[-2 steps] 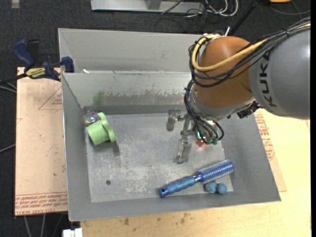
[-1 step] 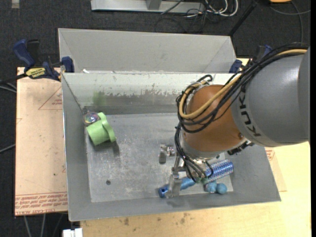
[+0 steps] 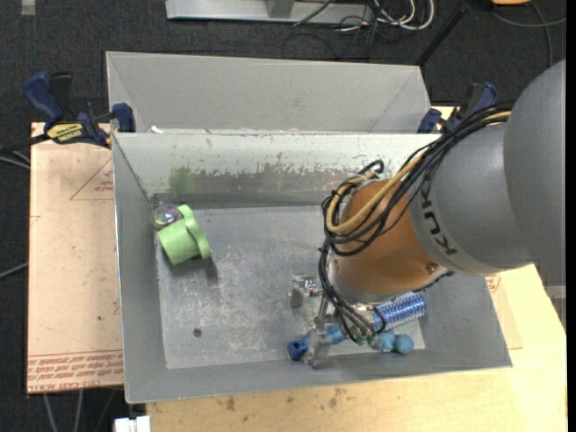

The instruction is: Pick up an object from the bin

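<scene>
My gripper hangs low over the bin floor near the front wall, right of centre. Its two metal fingers stand apart, open, with bare floor showing between them. A small blue piece lies right beside the nearer fingertip, apparently touching it. Just to the right lies a blue toy with rounded knobs, and behind it a blue ribbed part, both partly hidden under the arm. A light green cylinder-shaped thing with a shiny cap rests far to the left, by the left wall.
The arm and its orange cover with cables hang over the right half of the bin and hide the floor there. The front wall is close to the nearer finger.
</scene>
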